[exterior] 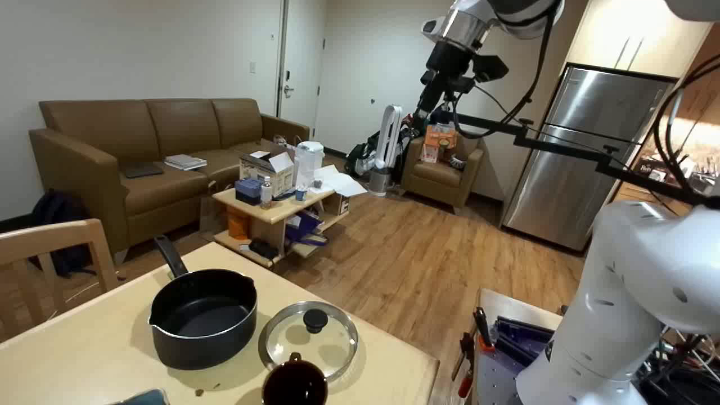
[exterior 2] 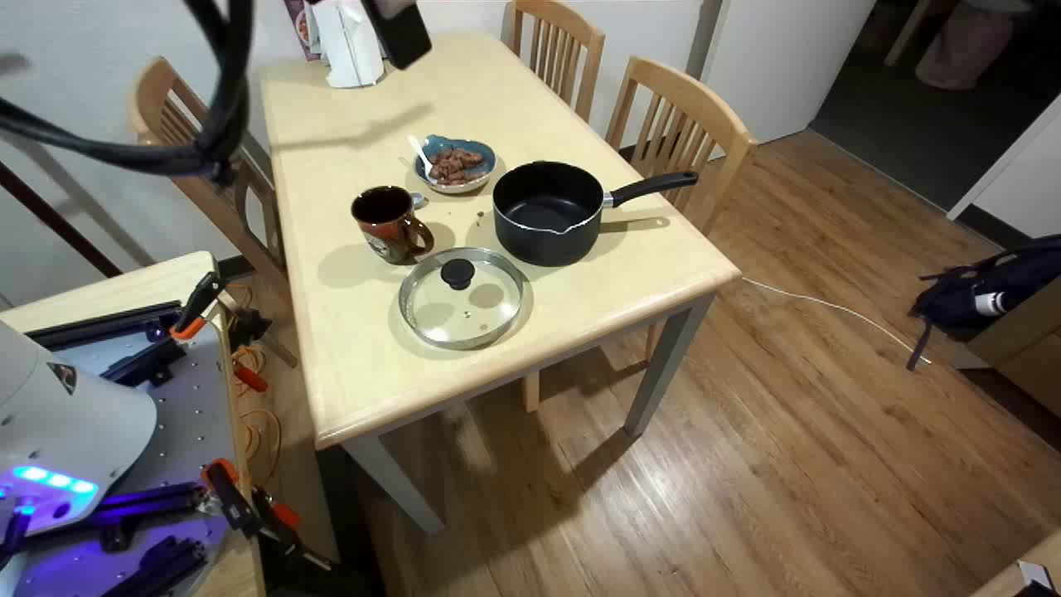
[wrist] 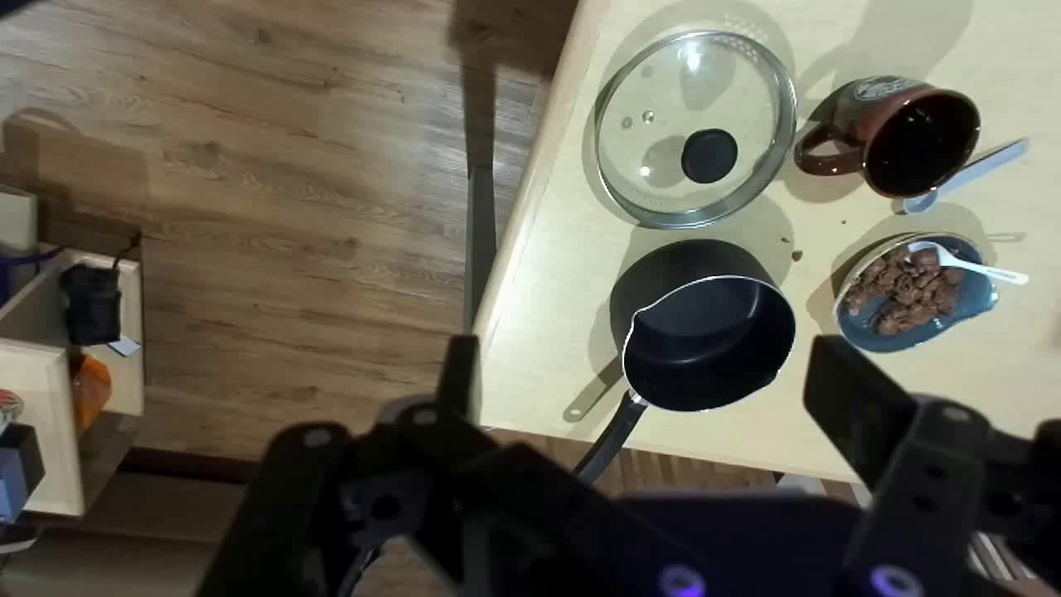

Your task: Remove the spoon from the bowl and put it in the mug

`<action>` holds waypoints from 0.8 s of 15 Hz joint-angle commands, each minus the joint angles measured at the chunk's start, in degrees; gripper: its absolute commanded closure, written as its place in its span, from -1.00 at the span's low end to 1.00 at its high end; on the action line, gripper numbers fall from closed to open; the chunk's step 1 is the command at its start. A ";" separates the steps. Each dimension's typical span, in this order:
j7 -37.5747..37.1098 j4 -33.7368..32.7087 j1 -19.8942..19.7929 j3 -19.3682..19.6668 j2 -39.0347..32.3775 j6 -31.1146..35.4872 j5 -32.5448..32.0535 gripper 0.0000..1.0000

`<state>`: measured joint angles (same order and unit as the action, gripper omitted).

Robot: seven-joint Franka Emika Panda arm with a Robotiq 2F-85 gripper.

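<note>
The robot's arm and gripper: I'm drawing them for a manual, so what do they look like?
The arm is white, with rounded segments and a silver band. A black cable loops beside it. Its base bears blue lights and a small dark label, unreadable here. The gripper is black, with blocky fingers.

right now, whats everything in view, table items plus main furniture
bowl: 1, blue, on dining table
spoon: 1, white, in bowl
food chunks: several, brown, in bowl
saucepan: 1, black, beside bowl
glass lid: 1, clear, beside saucepan
mug: 1, brown, beside lid
loose spoon: 1, pale, beside mug
packaging: unclear count, white, table end
dining table: 1, beige, between chairs
chairs: 3, tan, around table
sofa: 1, brown, by wall
armchair: 1, brown, across room
coffee table: 1, beige, before sofa
robot arm: 1, white, beside table
gripper: 1, black, open, arm's end
</note>
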<state>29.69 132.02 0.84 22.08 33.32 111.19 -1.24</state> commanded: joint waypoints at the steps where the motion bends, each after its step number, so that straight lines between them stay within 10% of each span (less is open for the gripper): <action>1: 0.86 -0.10 -1.79 -1.39 -0.44 -0.08 1.05 -1.00; 12: 1.32 0.01 -0.77 -3.51 -3.74 -0.64 1.23 -1.00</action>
<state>28.84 133.04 0.38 19.59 31.96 111.04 -1.34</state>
